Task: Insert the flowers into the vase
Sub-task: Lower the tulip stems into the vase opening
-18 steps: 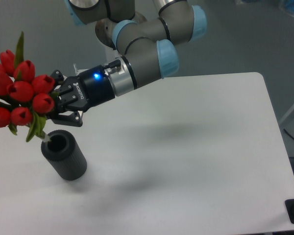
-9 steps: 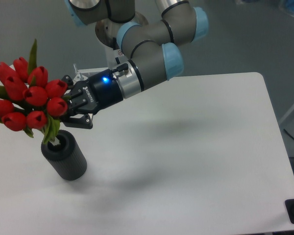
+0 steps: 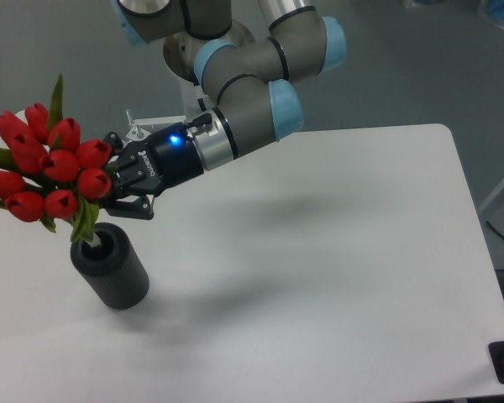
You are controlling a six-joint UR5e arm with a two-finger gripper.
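As the arm has shifted the bunch right over the last second, the flowers [image 3: 50,172] now stand over the vase [image 3: 111,266] near the bench's [image 3: 336,277] left edge, their stem ends entering its opening, having sunk slightly further. The gripper [image 3: 109,195] remains clenched on the stems just below the buds. Insertion appears under way; further lowering, then release, is likely needed.
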